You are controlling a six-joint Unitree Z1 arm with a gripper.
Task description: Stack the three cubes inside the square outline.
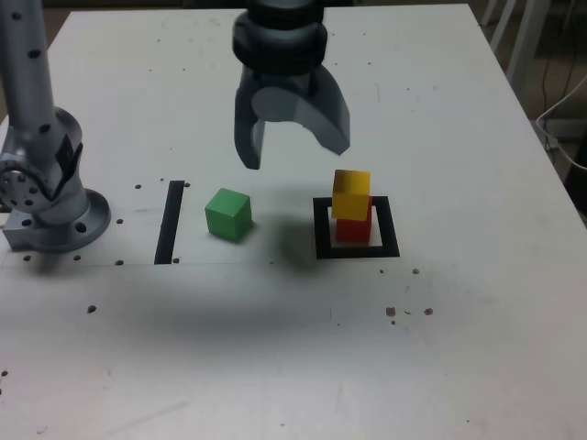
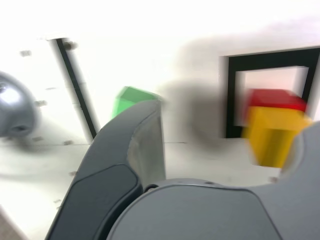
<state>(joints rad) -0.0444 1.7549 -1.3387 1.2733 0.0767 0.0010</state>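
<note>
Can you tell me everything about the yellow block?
The yellow cube is a small, plain, matte block with no marks that show. It sits on top of the red cube, turned a little so its edges do not quite line up with the red one's. Both stand inside the black square outline on the white table. Only the red cube touches it. The open gripper hangs above and beside it, holding nothing.

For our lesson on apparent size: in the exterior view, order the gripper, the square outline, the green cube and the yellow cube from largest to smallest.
1. gripper
2. square outline
3. green cube and yellow cube: look alike, so no ranking.
</note>
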